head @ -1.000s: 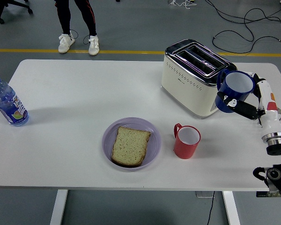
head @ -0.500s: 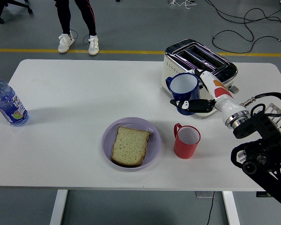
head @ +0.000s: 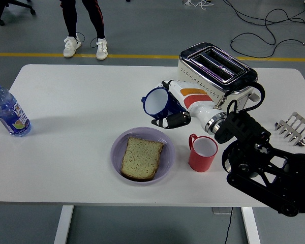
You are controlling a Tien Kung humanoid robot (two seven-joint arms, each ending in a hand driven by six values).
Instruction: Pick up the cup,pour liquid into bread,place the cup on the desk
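We judge the pour step is in hand: the right hand (head: 174, 109) grips the blue cup (head: 156, 102), fingers wrapped round it, holding it tipped leftward in the air just beyond the far right rim of the purple plate (head: 165, 140). The bread (head: 141, 158) lies flat on that plate. Next we expect the cup must travel nearer over the slice and tilt further. We cannot see liquid inside it. The red cup (head: 202, 153) stands upright on the bench (head: 81, 107), apparently empty.
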